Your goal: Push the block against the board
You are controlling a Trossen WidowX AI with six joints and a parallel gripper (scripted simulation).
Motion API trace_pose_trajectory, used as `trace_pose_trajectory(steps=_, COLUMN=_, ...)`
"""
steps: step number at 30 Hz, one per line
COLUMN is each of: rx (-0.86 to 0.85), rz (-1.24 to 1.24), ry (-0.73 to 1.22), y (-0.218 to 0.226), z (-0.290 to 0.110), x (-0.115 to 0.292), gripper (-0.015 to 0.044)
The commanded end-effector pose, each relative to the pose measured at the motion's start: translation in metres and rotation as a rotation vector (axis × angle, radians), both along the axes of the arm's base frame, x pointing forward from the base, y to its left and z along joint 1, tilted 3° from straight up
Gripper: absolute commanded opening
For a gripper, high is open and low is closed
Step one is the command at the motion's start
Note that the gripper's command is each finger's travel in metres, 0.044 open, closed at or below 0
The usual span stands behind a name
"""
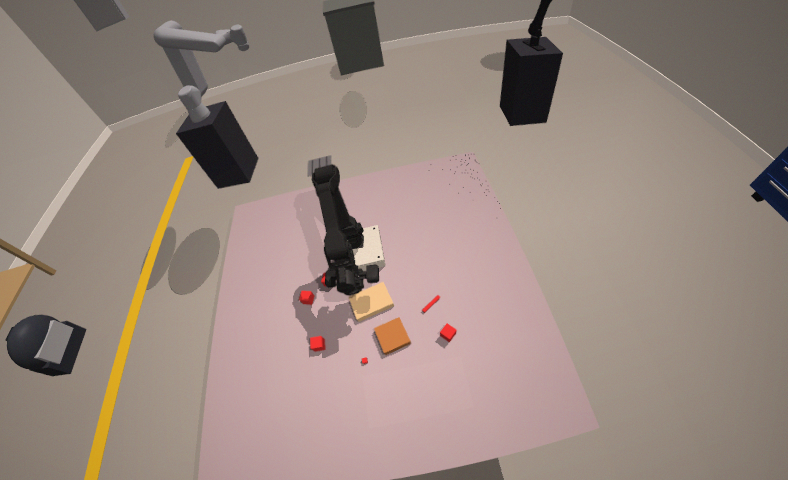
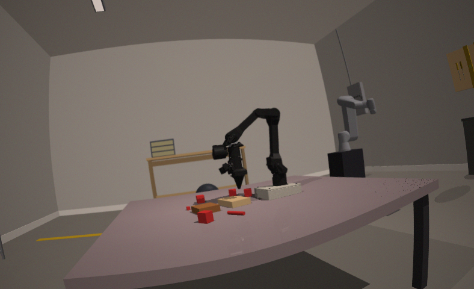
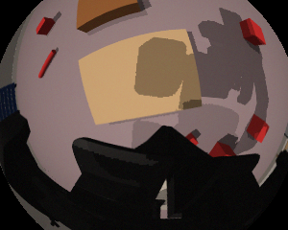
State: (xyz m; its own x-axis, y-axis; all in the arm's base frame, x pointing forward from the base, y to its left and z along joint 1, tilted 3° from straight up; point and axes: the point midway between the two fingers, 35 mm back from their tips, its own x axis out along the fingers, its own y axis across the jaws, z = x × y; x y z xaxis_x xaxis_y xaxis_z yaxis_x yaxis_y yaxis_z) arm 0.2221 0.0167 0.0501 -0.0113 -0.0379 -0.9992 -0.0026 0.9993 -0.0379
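The orange-brown square block (image 1: 392, 334) (image 2: 205, 207) (image 3: 106, 6) lies flat on the pink table top (image 1: 475, 249). The larger pale tan board (image 1: 371, 301) (image 2: 234, 201) (image 3: 112, 86) lies just behind it. A narrow gap separates the two, and both are turned a little on the table. My gripper (image 1: 347, 288) (image 2: 238, 186) (image 3: 166, 130) is shut and empty. It points down and hangs a little above the table at the board's edge nearest the arm base, casting a shadow on the board.
Red cubes (image 1: 306, 296) (image 1: 316, 343) (image 1: 447, 331) lie around the two parts, with a tiny red cube (image 1: 363, 360) and a red stick (image 1: 430, 303) (image 2: 236, 212). The arm's white base plate (image 1: 369, 243) (image 2: 277, 191) stands behind the board.
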Motion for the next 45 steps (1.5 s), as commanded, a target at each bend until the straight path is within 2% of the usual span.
trace_pose_trajectory(steps=1, rx=0.006, rz=0.121, ry=0.007, y=0.005, z=-0.001, x=-0.012, gripper=0.0)
trace_pose_trajectory(steps=7, rx=0.009, rz=0.324, ry=0.016, y=0.013, z=-0.004, x=-0.029, gripper=0.0)
trace_pose_trajectory(steps=13, rx=0.01, rz=0.347, ry=0.017, y=0.014, z=-0.007, x=-0.031, gripper=0.0)
trace_pose_trajectory(steps=16, rx=0.01, rz=0.347, ry=0.017, y=0.012, z=-0.048, x=-0.031, gripper=0.0)
trace_pose_trajectory(steps=18, rx=0.01, rz=0.347, ry=0.017, y=0.012, z=-0.059, x=-0.033, gripper=0.0)
trace_pose_trajectory(steps=45, rx=0.01, rz=0.347, ry=0.015, y=0.02, z=-0.058, x=-0.007, gripper=0.0)
